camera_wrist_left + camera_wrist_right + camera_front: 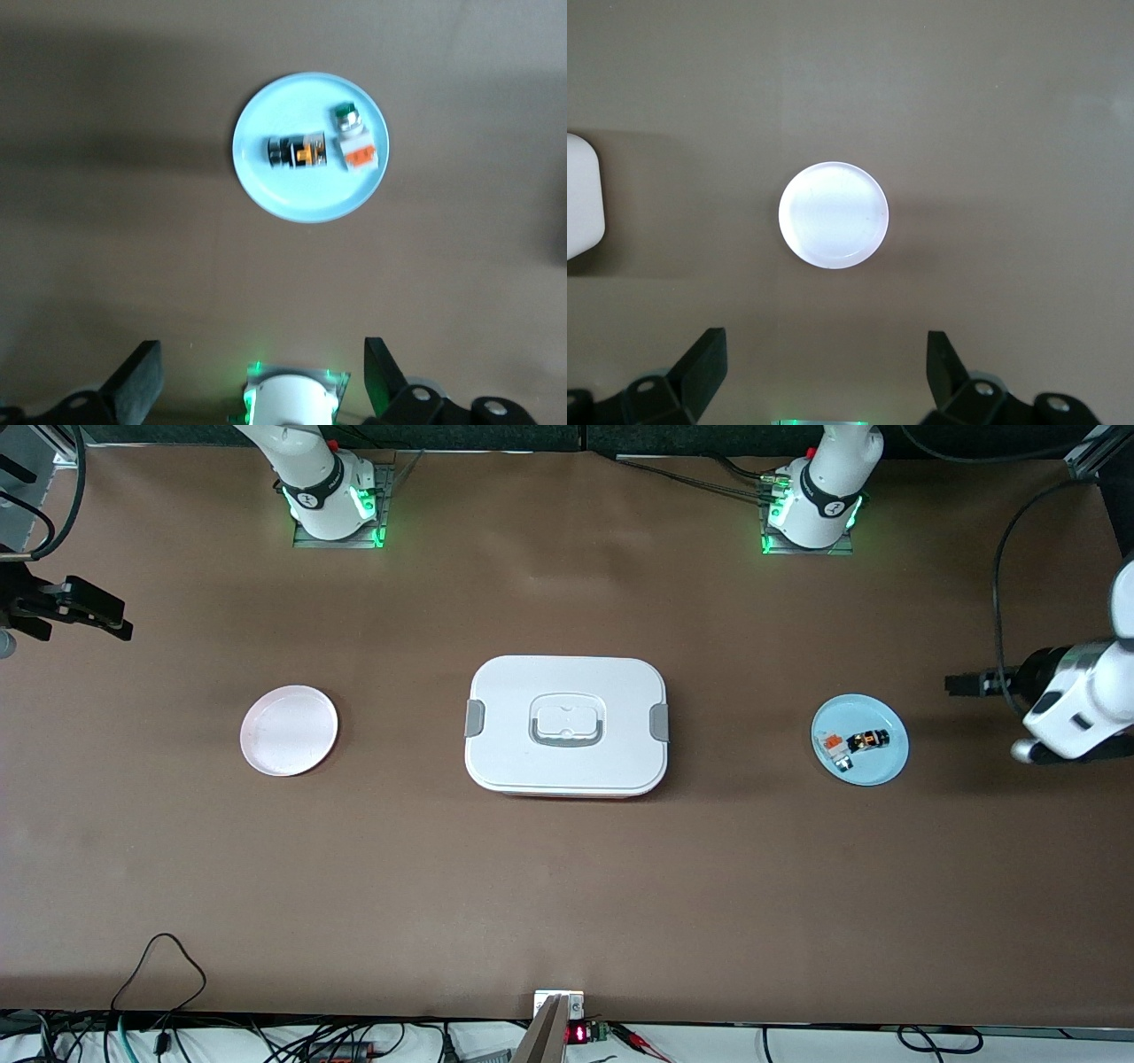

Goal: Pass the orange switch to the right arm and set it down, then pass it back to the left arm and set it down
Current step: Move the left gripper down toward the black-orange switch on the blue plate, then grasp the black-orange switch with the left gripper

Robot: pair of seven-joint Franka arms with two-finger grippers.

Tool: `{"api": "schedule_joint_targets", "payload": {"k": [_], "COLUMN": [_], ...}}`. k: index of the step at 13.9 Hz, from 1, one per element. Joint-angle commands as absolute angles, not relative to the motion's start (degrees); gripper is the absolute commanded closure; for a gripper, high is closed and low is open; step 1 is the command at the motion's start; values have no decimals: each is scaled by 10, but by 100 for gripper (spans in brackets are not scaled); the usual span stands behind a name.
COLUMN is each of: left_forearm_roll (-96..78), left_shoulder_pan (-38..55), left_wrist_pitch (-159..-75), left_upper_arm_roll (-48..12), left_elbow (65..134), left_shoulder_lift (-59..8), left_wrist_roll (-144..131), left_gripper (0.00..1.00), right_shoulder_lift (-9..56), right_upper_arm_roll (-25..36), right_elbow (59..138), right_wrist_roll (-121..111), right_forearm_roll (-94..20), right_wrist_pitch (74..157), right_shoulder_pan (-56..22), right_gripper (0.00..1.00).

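The orange switch (pixel 868 740) lies on its side on a light blue plate (pixel 877 771) toward the left arm's end of the table; in the left wrist view the switch (pixel 297 152) is black with orange markings. The white lidded box (pixel 567 726) stands at the table's middle, between the two plates. My left gripper (pixel 261 372) hangs open and empty, high over the table near the blue plate (pixel 301 199). My right gripper (pixel 824 367) is open and empty too, high over the right arm's end.
A small white-grey piece with an orange top (pixel 833 746) shares the blue plate beside the switch. A pale pink plate (pixel 289 730) lies bare toward the right arm's end. The box's corner (pixel 580 195) shows in the right wrist view. Cables run along the table's near edge.
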State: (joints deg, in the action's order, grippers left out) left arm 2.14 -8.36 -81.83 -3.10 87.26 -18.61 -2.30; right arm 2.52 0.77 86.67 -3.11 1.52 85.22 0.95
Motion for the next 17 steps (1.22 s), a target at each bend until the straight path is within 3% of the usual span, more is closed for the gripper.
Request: {"api": "schedule_joint_targets", "payload": {"k": [1,7,9,12,17], "left_forearm_roll": [-3,-12,-14,-14,-15], "left_shoulder_pan": [-89,-92,-94,-94,-94], "left_wrist_pitch": [-862,-1033,-1055,-1096,-1148], "left_upper_arm_roll": [-33,-32,-32,-32,-32], "left_elbow": [889,1034,1048,1048,1049], "left_shoulder_lift": [-191,-199,-227,-273,-312], "left_wrist_roll": [-28,-35,-46,-69,-91], "left_gripper": [0,0,0,0,0], "right_shoulder_lift": [23,23,10,-82,-63], "right_upper_arm_roll": [7,9,10,7,11], "right_elbow": [860,861,886,1017,995], "right_wrist_roll": [-23,-18,-11,25,17], "right_forearm_roll": [25,24,21,26,22], "right_wrist_pitch": [838,848,864,947,942], "right_shoulder_pan": [8,10,10,6,10], "right_gripper": [0,0,0,0,0]}}
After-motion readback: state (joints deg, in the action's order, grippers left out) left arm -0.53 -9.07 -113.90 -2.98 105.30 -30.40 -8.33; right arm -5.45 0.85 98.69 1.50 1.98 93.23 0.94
